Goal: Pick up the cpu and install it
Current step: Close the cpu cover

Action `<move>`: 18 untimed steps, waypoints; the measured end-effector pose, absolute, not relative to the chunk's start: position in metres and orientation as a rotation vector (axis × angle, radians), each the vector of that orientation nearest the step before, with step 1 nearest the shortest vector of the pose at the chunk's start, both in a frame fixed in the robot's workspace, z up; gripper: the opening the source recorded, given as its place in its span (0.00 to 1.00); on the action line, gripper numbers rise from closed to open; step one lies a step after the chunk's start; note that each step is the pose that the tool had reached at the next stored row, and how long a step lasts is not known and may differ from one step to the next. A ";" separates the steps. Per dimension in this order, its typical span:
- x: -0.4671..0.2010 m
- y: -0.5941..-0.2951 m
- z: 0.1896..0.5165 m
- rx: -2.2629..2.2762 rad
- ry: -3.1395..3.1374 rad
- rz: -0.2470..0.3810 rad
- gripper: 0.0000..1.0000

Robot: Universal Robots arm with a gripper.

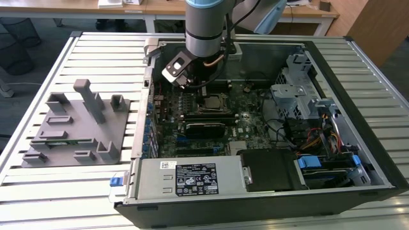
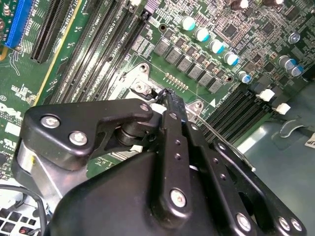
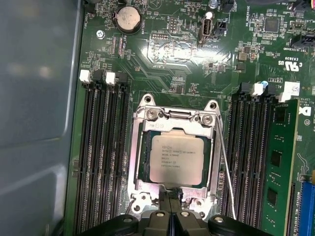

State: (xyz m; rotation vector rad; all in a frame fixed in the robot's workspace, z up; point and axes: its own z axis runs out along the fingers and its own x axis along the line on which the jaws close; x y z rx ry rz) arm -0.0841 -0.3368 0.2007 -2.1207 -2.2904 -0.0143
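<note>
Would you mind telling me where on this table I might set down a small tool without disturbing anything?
In the exterior view, bare slats of the table lie beyond the grey fixture plate and on its near side. Inside the computer case it is crowded: the gripper hangs by the cpu in its socket, between memory slots.

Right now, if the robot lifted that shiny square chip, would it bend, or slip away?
The cpu looks like a flat metal-topped slab, so it is probably stiff, not bendy. Its smooth shiny top may be slippery. It lies low inside the socket frame, so pushing sideways likely won't slide it.
</note>
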 end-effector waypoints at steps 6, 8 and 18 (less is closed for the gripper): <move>-0.084 -0.337 0.199 -2.121 -2.290 -0.014 0.11; -0.084 -0.337 0.199 -2.121 -2.290 -0.014 0.11; -0.085 -0.337 0.202 -2.121 -2.290 -0.015 0.11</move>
